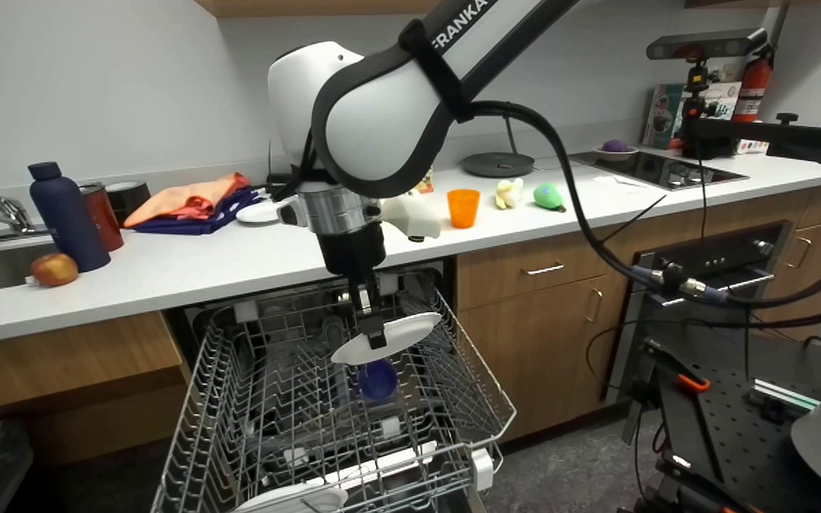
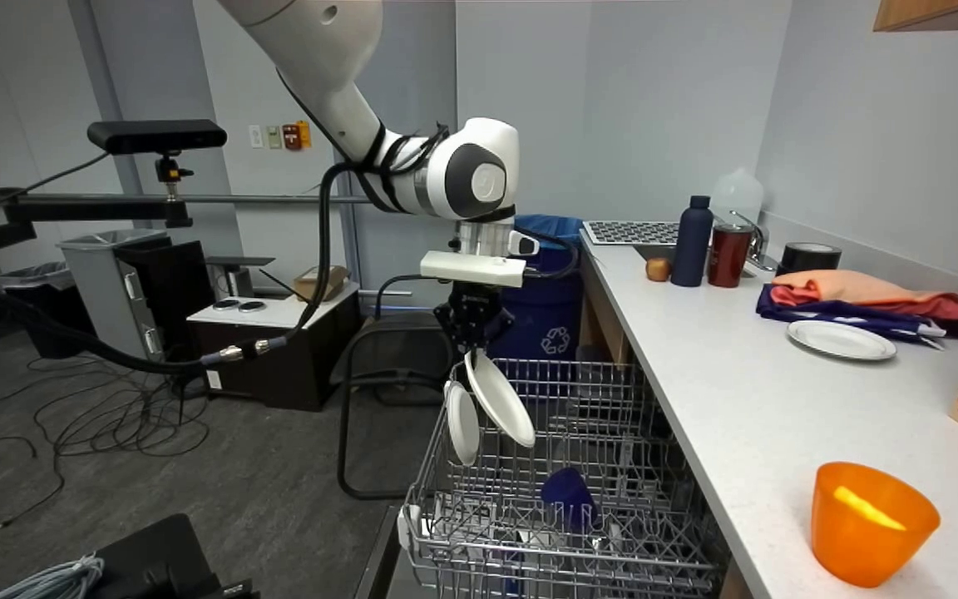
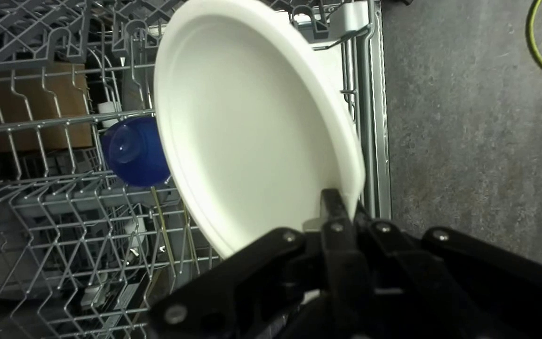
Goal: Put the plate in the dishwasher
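Note:
The white plate [image 1: 410,333] is held tilted above the dishwasher's pulled-out wire rack [image 1: 479,356]. In an exterior view the plate [image 2: 506,403] hangs steeply down from my gripper [image 2: 472,353]. In the wrist view my fingers [image 3: 348,209] are shut on the rim of the plate [image 3: 252,117], one finger on each side. I cannot tell whether its lower edge touches the rack. A second white plate [image 2: 463,423] stands at the rack's outer end, and it also shows at the bottom of an exterior view [image 1: 303,499].
A blue cup [image 3: 137,150] sits in the rack below the held plate. The white counter [image 2: 745,399] edge runs beside the rack. On it are an orange cup [image 2: 870,524], another white plate [image 2: 841,340], a dark blue bottle [image 1: 68,217] and folded cloths [image 1: 193,203].

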Motion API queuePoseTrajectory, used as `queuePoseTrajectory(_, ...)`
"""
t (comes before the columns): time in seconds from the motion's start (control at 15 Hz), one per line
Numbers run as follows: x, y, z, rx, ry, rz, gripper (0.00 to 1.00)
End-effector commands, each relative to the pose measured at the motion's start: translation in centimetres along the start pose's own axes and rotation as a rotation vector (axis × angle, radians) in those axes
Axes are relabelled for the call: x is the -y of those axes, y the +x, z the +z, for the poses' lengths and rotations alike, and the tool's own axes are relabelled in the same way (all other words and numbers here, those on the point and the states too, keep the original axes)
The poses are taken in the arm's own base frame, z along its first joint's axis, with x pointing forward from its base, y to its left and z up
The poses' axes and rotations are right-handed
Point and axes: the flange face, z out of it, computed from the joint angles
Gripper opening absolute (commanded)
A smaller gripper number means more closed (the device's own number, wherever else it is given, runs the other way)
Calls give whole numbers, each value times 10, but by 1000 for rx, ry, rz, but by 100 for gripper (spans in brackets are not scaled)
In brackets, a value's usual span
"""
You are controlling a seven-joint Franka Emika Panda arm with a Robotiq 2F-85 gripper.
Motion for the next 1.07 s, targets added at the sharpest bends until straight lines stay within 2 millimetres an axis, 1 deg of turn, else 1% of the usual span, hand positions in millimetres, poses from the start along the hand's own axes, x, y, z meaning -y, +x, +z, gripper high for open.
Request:
queuePoseTrajectory(0.0,0,0,0,1,0,0,4)
queuePoseTrajectory(0.13,0,0,0,1,0,0,4)
queuePoseTrajectory(0.2,0,0,-1,1,0,0,1)
queuePoseTrajectory(1.0,5,2,2,-22,49,57,1)
